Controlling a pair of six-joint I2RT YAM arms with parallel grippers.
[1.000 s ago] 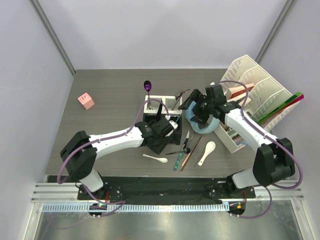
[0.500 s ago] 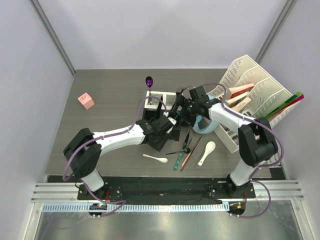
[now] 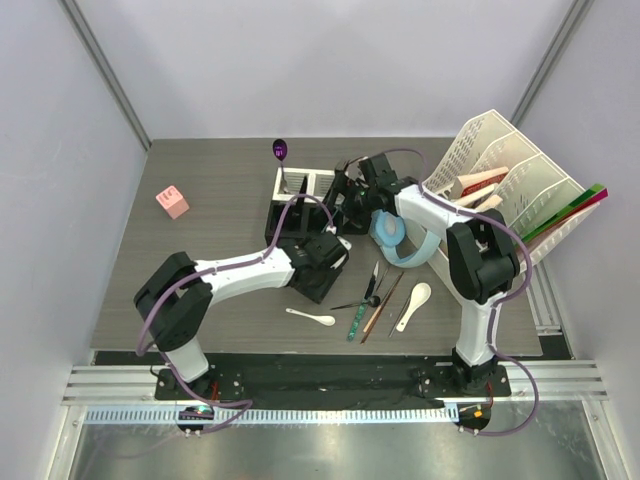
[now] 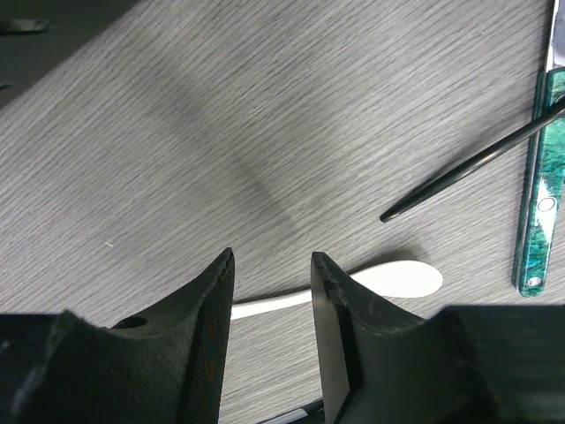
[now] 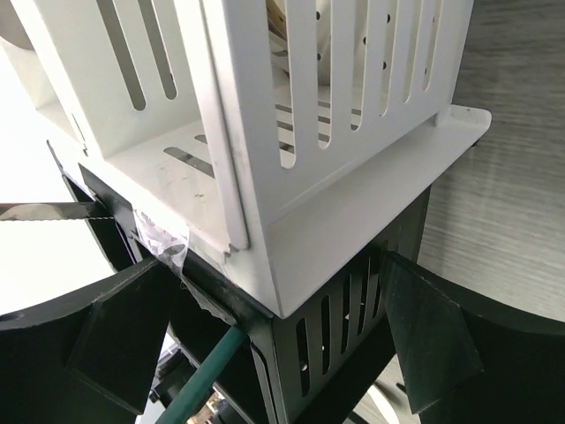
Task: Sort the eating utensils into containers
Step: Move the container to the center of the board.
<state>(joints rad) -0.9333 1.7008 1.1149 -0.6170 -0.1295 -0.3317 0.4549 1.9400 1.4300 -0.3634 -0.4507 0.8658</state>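
Left claw (image 4: 272, 265) is low over the counter (image 4: 221, 106), its fingers apart with nothing held between them. Just past the tips lies a white soup spoon (image 4: 402, 280), flat on the counter. Its bowl pokes out beside the right finger and its handle crosses the gap, not pinched by anything. A slim black piece (image 4: 477, 163) slants in a little farther off, and the green-patterned piece (image 4: 540, 203) lies along the edge of the wrist view.

From above, the right claw (image 3: 350, 195) is up at the caddy (image 3: 300, 182), which stands toward the back of the counter with the purple spoon (image 3: 280, 150) upright in a far-left compartment. In the right wrist view that claw is spread as wide as it goes, a finger on either side of the caddy's corner, white rim above and black slotted wall below. Whether the fingers press the walls, I can't tell.

In front of the caddy lie the chopsticks (image 3: 385, 300) and a second white soup spoon (image 3: 415, 303), well clear of both claws. The light blue ring (image 3: 390, 228) sits just right of the caddy.
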